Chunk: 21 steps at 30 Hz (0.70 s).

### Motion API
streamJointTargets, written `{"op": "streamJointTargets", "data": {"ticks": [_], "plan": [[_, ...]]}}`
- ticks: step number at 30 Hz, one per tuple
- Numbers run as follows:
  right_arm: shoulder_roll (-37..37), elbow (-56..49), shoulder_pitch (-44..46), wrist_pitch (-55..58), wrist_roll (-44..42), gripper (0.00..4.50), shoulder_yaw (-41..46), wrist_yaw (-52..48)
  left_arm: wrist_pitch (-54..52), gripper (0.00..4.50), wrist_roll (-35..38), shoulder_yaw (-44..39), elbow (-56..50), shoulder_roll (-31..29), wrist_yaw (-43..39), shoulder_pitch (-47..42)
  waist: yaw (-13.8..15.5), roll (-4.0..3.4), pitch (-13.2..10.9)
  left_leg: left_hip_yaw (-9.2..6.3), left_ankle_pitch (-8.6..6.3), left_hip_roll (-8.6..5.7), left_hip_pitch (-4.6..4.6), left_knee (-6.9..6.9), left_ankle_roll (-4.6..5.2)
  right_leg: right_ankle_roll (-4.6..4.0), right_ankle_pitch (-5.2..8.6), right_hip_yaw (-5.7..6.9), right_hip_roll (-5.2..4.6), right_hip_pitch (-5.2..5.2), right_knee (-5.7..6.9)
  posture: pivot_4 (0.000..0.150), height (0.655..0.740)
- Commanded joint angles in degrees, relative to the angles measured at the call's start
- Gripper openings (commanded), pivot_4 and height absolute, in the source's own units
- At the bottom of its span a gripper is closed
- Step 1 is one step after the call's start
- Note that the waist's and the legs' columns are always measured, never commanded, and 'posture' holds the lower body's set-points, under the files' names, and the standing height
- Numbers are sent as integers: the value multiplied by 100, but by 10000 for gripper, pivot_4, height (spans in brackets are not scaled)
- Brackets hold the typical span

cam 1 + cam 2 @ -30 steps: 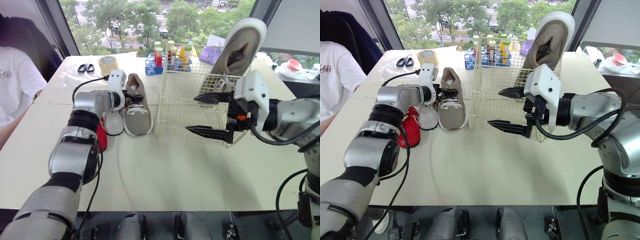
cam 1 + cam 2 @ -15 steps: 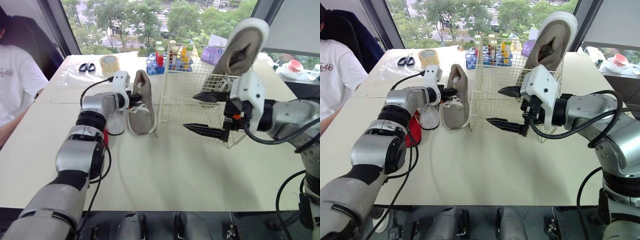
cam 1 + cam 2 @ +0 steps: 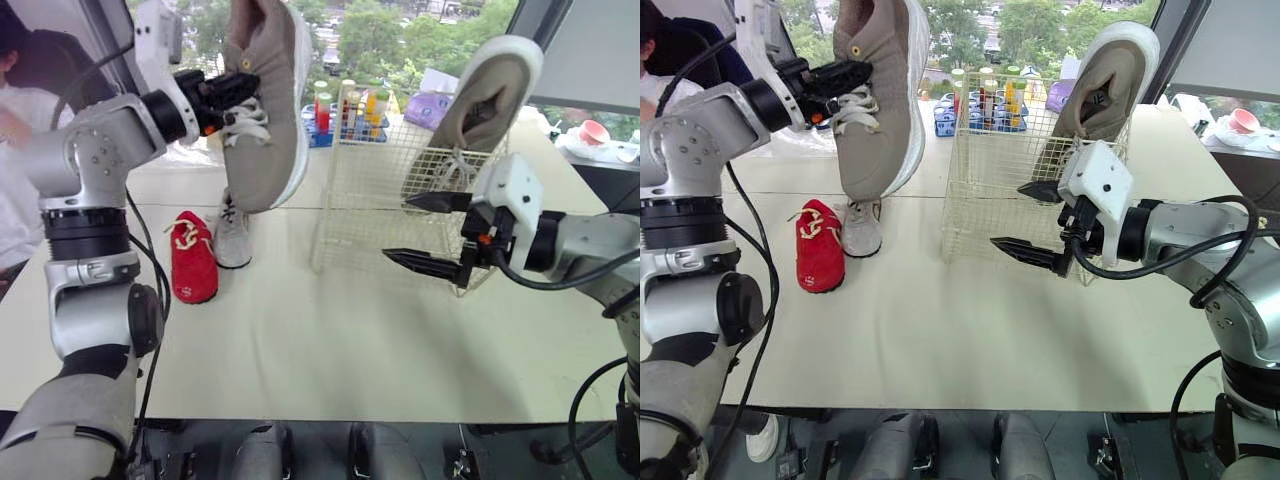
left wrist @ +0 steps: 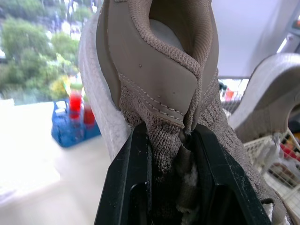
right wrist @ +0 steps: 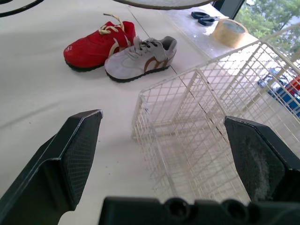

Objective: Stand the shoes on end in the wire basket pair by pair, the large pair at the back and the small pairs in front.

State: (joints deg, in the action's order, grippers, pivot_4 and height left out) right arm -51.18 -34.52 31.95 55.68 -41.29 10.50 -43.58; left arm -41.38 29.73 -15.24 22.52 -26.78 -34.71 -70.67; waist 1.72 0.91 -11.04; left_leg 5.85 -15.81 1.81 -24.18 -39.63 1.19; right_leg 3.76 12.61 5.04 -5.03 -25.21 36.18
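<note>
Right gripper [image 3: 398, 228] is hovering with its fingers spread wide, holding nothing, just in front of the basket's [image 3: 365, 215] near right side. Left of the basket, a red shoe [image 3: 192, 258] and a small grey shoe [image 3: 233, 238] are lying side by side on the table [image 3: 320, 340]. Above them the left gripper [image 3: 238, 88] is pinching a big tan shoe [image 3: 264, 115] by its tongue, dangling it toe-down in the air. Its mate [image 3: 487, 92] is standing on end in the basket's far right corner.

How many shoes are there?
4: tan shoe in the left claw, second tan shoe standing in the basket, red shoe and grey shoe on the table; more may be hidden.
</note>
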Motion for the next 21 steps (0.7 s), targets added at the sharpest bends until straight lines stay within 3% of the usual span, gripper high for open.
{"op": "streamJointTargets", "data": {"ticks": [1, 10, 17, 21], "plan": [[-10, -53, 120, -176, 10, 45000, 39, 96, 2640, 5118, -494, -21, 782, 626, 171, -940, 68, 1, -1, -1, -10, 2, -15, -20, 16, 1, -4, 4, 3, -2, 0, 1500, 7400], [39, -306, -26, -156, -125, 45000, 166, 416, 7310, 5118, -1692, 269, 4111, 2114, 786, -2098, 52, 2, 0, 31, -27, -12, -27, -46, 46, 45, -32, -14, -11, -2, -25, 1500, 7400], [49, -586, -137, 22, -403, 45000, 278, 794, 8823, 5118, -2459, 495, 4962, 2480, 1692, -2232, 37, 2, -1, 30, -49, -8, -34, -41, 84, 46, -32, -14, -10, -18, -20, 1500, 7400], [81, -722, -179, 112, -577, 45000, 302, 1010, 9016, 5118, -2705, 505, 5115, 2461, 2185, -2401, 45, 2, -1, 28, -50, -6, -34, -43, 86, 46, -32, -13, -11, -17, -19, 1500, 7400]]}}
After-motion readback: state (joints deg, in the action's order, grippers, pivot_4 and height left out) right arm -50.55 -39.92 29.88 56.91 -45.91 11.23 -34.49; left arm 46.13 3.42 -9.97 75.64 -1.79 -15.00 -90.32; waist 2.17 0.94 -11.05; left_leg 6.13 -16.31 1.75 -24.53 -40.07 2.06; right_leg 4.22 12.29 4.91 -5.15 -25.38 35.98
